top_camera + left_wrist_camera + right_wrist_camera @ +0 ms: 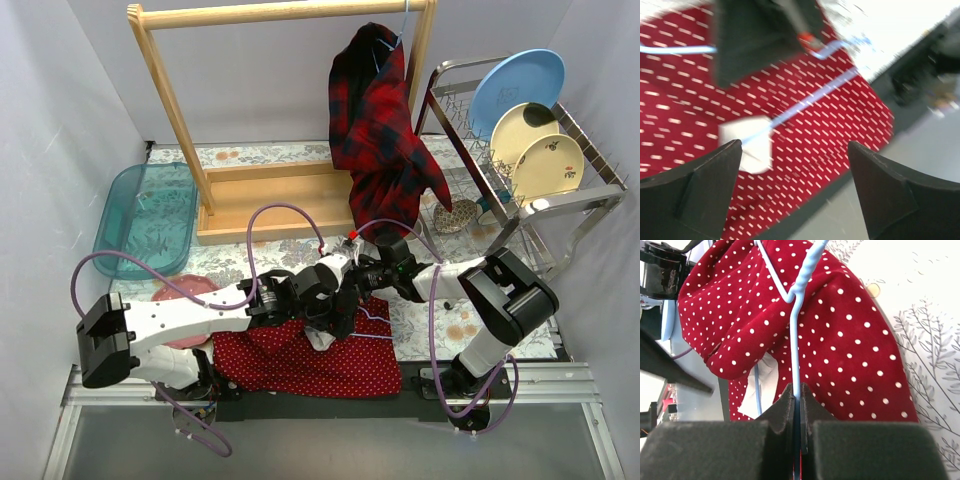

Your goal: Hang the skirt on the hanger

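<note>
skirt slip risk: my guess, the skirt [300,362] slides right off the wire if I lift now, since it's loose and bunched with nothing clipping it
hanger risk: the thin hanger [795,340] could twist in my pinch and dump the cloth off one end
skirt look: red with white dots, soft, folded over itself, white tag [752,142] showing
skirt spot: lying on the bench [225,262] at the near edge, between my two arms
hanger vs skirt: wire runs across it, can't tell how far it's threaded in
right fingers [782,407]: clenched on the hanger wire
left fingers [722,172]: spread wide, grasping nothing, hovering over the skirt
</note>
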Robot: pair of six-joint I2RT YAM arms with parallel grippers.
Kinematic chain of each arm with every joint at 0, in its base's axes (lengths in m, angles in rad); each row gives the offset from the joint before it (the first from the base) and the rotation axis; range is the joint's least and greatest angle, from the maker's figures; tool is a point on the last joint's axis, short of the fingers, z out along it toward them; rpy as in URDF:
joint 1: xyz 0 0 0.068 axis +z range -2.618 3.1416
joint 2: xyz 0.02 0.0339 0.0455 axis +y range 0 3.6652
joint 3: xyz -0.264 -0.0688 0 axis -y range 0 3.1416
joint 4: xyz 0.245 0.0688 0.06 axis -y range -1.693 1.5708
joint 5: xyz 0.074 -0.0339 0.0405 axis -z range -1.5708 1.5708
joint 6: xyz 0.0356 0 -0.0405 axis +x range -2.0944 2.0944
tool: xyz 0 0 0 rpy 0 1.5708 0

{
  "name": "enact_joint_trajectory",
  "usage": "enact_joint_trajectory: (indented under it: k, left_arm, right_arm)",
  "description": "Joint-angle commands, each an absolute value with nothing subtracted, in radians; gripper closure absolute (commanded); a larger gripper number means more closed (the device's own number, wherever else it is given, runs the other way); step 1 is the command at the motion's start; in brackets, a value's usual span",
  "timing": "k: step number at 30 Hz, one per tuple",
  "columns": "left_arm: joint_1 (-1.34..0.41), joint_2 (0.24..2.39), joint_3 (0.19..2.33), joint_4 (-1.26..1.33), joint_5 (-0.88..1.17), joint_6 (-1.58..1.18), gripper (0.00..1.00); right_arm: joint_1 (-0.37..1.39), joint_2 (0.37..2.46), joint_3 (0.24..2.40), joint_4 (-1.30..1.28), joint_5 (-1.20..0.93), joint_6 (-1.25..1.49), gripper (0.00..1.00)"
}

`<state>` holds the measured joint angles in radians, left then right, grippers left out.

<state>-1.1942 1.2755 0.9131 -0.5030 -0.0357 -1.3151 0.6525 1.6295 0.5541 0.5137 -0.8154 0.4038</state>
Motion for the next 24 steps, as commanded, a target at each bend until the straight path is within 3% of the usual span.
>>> enact_joint_trajectory:
  k: [1,6,10,24]
  left_arm:
    - [-1.195,1.270,0.904,-0.456,-0.244,-1.289,0.18]
    - [-1.195,1.305,0.854,-0.345,-0.247,-1.269,0.29]
    - [-1.195,1.377,0.865,-0.305,-0.233,-1.249,0.47]
    - [-1.195,1.566,0.885,-0.316,-0.288,-1.255,0.43]
  right_arm:
    - [0.643,1.621,0.568,0.476,-0.841,0.385,0.99]
    - [0.643,1.631,0.569,0.480,-0.841,0.388,0.99]
    - [0.643,1.631,0.568,0.480,-0.839,0.390,0.99]
    - [0.643,1.643,0.566,0.492,-0.850,0.402,0.99]
